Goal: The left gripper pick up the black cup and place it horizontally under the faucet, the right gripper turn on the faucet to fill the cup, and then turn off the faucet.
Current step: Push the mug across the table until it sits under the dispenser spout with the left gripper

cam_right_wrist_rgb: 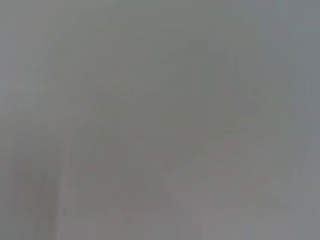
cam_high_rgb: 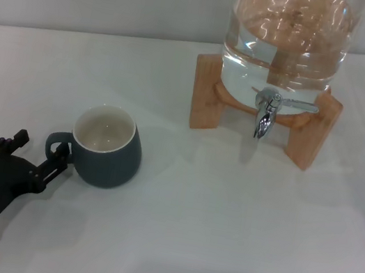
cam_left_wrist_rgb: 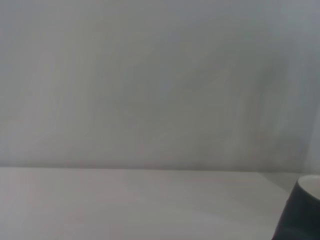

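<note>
**Teal-grey cup sits at the left claw's fingertips, handle first**

Teal-grey and squat, the cup stands upright on the white table, at about eight o'clock from the faucet and well apart from it. Its loop handle points toward eight o'clock, straight at the left claw, which comes in from the lower left with its long axis running toward two o'clock. The claw's fingers are spread wide; one fingertip touches or nearly touches the handle, the other lies clear of it at ten o'clock. Nothing is gripped yet.

The cup's cream interior looks empty. The clear glass jar on its wooden stand holds water well above the faucet.

The right claw appears in no view, so the left arm is plainly nearer.
</note>
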Robot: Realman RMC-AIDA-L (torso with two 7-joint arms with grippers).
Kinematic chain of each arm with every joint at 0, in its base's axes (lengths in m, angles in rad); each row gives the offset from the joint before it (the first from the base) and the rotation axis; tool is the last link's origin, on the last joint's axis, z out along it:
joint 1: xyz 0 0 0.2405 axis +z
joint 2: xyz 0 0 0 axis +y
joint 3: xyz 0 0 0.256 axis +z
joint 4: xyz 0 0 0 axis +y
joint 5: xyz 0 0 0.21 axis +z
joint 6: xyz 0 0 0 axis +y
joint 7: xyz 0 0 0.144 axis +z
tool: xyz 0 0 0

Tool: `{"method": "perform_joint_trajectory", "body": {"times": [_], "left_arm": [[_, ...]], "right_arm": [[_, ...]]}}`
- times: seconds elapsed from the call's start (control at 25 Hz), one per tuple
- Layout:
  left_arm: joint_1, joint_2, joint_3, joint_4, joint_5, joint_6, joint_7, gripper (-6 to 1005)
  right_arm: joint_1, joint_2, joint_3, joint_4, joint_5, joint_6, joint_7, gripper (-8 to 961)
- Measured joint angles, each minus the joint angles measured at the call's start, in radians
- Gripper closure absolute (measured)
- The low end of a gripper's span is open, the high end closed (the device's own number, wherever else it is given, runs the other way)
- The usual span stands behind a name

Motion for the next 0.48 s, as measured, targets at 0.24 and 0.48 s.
{"method": "perform_joint_trajectory", "body": {"times": [0.24, 0.48], "left_arm": [[-0.002, 0.001, 0.000, -0.003, 0.001, -0.002, 0.000, 165], [-0.008, 0.002, 0.000, -0.004, 0.002, -0.006, 0.000, 388]], "right_arm": [[0.002, 0.000, 0.000, 0.000, -0.004, 0.000, 0.001, 125], [0.003, 0.000, 0.000, 0.003, -0.004, 0.000, 0.004, 125]]}}
